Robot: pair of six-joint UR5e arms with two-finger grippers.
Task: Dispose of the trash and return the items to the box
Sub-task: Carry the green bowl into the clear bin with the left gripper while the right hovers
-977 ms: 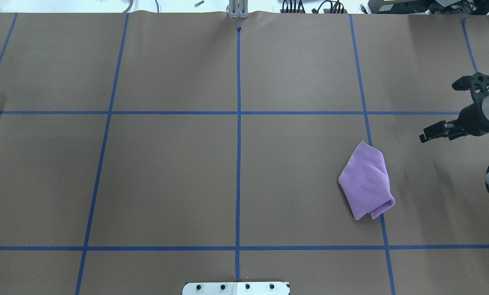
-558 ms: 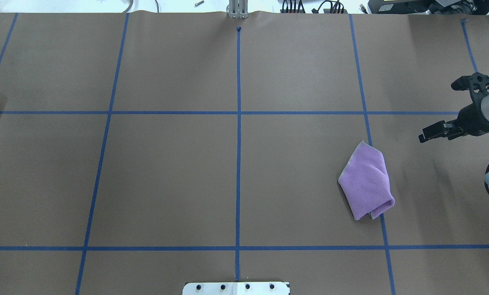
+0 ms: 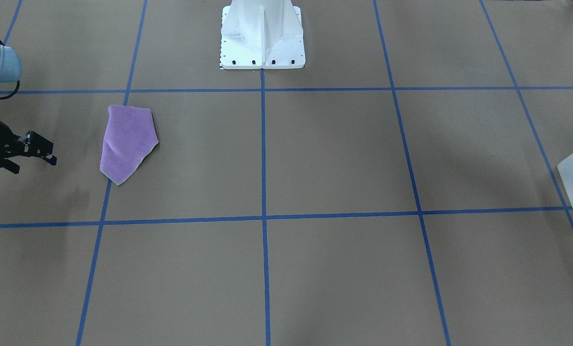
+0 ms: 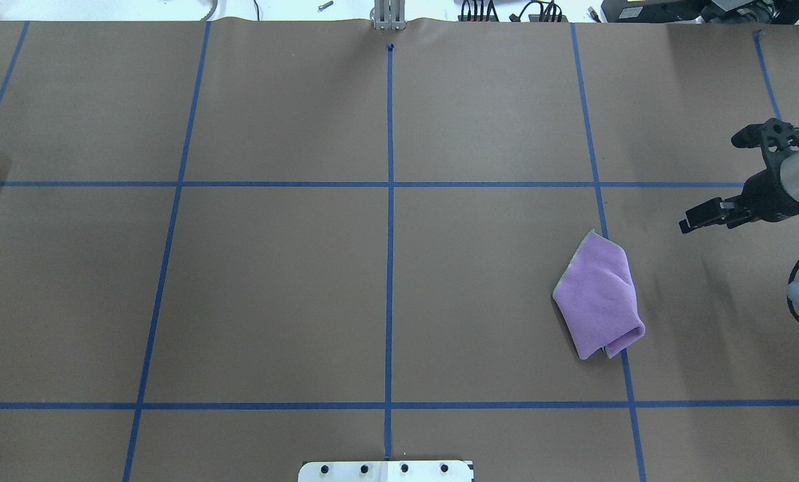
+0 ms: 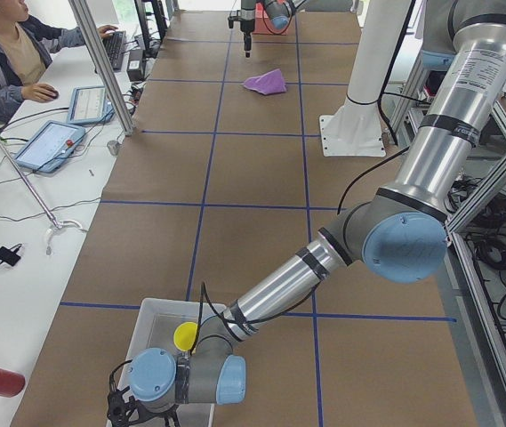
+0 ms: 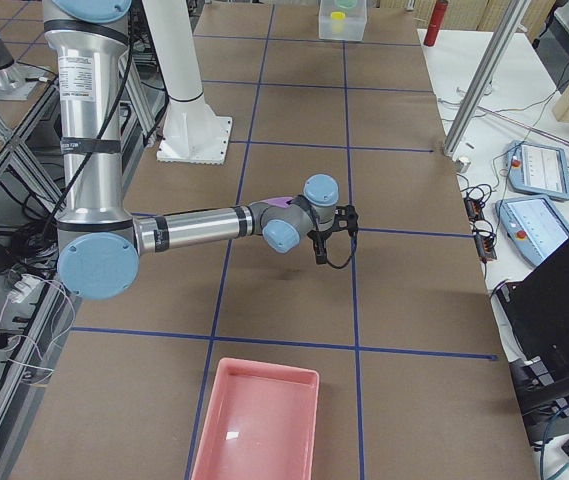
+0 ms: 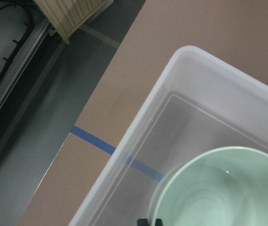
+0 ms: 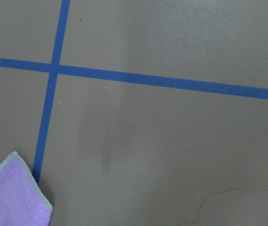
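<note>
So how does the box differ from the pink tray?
The box is translucent white and tall-walled; the pink tray is opaque and shallow. The box holds a green bowl and stands far off in the exterior right view; the tray lies near. Both are open-topped rectangles.

Table top: brown paper (image 4: 272, 288), blue tape grid (image 4: 390, 201)
Side desk (image 5: 4, 302): white, tablets (image 5: 50, 142) and cables lying around
Floor (image 7: 25, 141): dark grey
Light: pretty even, soft shadows

right end effector (image 4: 686, 223) | change: edged slightly leftward in overhead view
</note>
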